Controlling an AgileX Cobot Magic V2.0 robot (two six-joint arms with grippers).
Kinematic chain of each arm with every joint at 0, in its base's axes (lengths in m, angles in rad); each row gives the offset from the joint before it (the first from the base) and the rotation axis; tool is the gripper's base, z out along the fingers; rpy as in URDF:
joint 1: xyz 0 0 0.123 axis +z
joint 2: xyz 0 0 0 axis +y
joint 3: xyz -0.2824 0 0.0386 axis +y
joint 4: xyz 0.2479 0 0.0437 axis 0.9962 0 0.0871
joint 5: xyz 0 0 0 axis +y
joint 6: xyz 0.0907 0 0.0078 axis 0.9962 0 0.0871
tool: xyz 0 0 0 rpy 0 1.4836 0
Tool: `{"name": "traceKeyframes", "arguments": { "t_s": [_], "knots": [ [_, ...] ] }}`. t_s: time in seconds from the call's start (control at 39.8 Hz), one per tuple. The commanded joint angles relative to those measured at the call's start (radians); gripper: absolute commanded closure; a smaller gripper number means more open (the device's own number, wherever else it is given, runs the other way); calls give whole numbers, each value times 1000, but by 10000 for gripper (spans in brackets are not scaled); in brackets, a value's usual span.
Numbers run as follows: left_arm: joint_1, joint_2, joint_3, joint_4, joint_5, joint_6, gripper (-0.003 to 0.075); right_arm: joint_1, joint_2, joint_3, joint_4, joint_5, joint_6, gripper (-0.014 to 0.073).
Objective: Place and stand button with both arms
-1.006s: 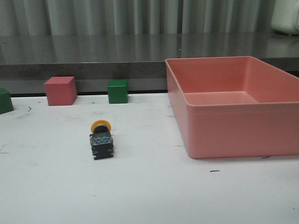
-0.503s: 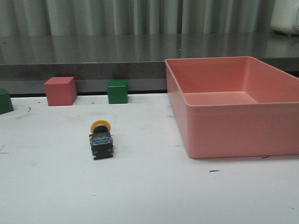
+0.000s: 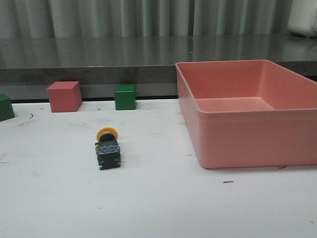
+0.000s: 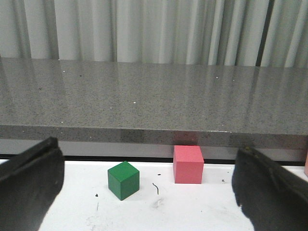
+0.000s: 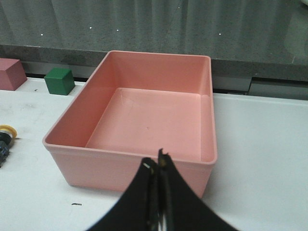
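The button (image 3: 107,148) lies on its side on the white table (image 3: 158,208), not standing up. Its yellow cap (image 3: 106,133) points to 12 o'clock, toward the back of the table, and its dark blocky base (image 3: 108,154) with the blue-green marks points to 6 o'clock, toward the robot. Nothing touches it, and no arm shows in the front view. A big pink bin (image 3: 247,111) sits at 3 o'clock from the button, well apart from it, and you can see its bare floor inside. A pink-red cube (image 3: 64,96) sits at 11 o'clock from the button, near the back edge of the table. A green cube (image 3: 125,97) sits at 1 o'clock from the button, beside the pink-red one but not touching it. A second green cube (image 3: 6,107) peeks in at the far left edge of the front view. Behind the table runs a gray speckled counter (image 3: 124,54), with a pale curtain (image 3: 148,17) behind that. The left gripper (image 4: 149,192) is spread wide, with its two black fingers (image 4: 29,185) far apart and nothing between them; it looks toward a green cube and the pink-red cube. The right gripper (image 5: 158,166) has its two fingers pressed together with nothing in them. It hangs near the closest wall of the pink bin, and the yellow cap shows at the edge of that view.
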Motion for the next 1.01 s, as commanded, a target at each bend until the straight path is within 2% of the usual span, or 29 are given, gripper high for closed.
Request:
{"name": "traceKeyframes", "arguments": {
  "t_s": [0.0,0.18,0.33,0.53,0.73,0.98],
  "knots": [
    [-16,29,-64,-18,-79,-2,42,-6,7,-26,-18,-88,-14,663],
    [-102,154,-217,-18,85,11,42,-6,6,-26,-18,-87,-14,663],
    [-243,296,-326,-17,222,85,42,-6,6,-26,-18,-87,-14,663],
    [-396,520,-451,-57,405,84,42,-6,6,-26,-18,-87,-14,663],
    [-412,777,-635,-215,671,84,42,-6,6,-26,-18,-87,-14,663],
    [-420,1073,-890,-259,927,84,42,-6,6,-26,-18,-87,-14,663]
  ]
}}
